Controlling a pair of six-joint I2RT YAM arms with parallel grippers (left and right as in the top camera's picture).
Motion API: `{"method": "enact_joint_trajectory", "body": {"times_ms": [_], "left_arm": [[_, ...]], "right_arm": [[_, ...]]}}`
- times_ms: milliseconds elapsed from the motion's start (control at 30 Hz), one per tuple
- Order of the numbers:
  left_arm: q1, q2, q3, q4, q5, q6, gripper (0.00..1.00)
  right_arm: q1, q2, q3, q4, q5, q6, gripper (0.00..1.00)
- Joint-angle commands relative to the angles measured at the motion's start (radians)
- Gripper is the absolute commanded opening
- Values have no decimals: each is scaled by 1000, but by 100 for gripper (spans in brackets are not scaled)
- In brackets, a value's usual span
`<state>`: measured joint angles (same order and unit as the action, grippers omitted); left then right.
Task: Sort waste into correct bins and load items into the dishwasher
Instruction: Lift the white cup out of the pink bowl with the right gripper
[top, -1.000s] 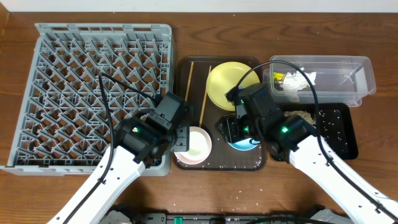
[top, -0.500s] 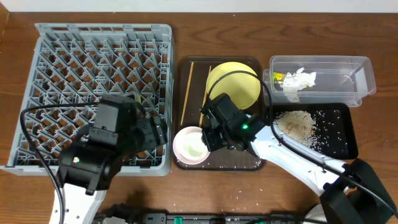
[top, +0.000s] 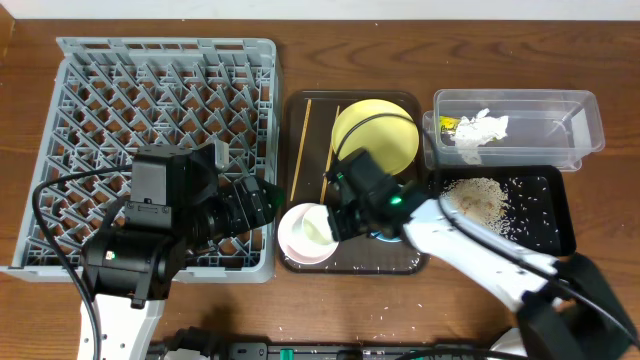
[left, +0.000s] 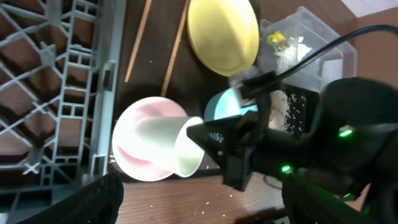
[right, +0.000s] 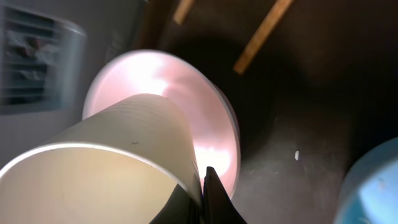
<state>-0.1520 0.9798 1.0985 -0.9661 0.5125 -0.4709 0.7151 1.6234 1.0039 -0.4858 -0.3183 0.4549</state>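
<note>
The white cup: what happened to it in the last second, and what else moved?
The right claw swung left from above the blue bowl and pinched the white cup by its rim; the cup now leans over the pink bowl. The left claw pulled back from that bowl to over the grey rack. The yellow plate and chopsticks stayed put.

- A robotics test bench, staged as a dishwashing corner.
- White left robot arm (top: 135, 255) and white right robot arm (top: 470, 240), both cabled, over a brown wooden desk (top: 600, 60).
- Large square grey plastic dish rack (top: 165, 44) beside a dark brown serving tray (top: 315, 130) of crockery.
</note>
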Motion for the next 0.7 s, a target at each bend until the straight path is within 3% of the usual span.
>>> {"method": "enact_joint_trajectory", "body": {"times_ms": [0,100,200,333,667], "left_arm": [[5,-1,14,25,82,17,84],[5,-1,14,85,212,18,86],[5,0,14,203,424,17,91],[5,5,14,314,607,-4,97],[5,40,14,352,739,-21,98]], "right_arm": [[-130,-153,24,3,-215,-61,1],[-294,-261,24,13,-403,-80,1],[-480,-325,24,122,-770,-105,1],[-538,-328,24,303,-1088,-63,1],[-385,-327,24,457,-1076,-29,1]]}}
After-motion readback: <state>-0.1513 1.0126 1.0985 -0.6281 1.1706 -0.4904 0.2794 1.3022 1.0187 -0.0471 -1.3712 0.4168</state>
